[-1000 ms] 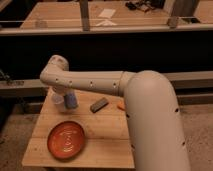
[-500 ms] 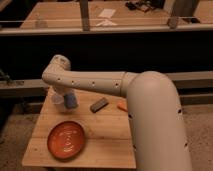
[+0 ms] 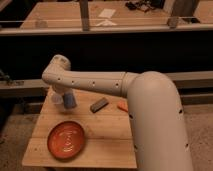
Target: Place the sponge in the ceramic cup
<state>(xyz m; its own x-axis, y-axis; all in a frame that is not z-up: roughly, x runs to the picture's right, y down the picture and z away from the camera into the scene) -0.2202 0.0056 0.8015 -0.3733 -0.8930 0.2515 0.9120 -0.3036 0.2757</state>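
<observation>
Gripper [image 3: 63, 95] down at the wooden table's [image 3: 106, 136] far left, its grip I cannot tell; blue sponge [image 3: 69, 102] just right of the round white ceramic cup [image 3: 56, 99]

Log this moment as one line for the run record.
gripper: at far-left corner of table | sponge: beside ceramic cup, not inside | grey bar, orange stick, orange plate: apart from gripper

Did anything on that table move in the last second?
Barely. The arm shifted slightly up and right at its bend; the gripper stays over the back left corner of the table, by the sponge and ceramic cup. Nothing visibly grabbed or released. Orange plate, grey bar and orange stick stayed put.
</observation>
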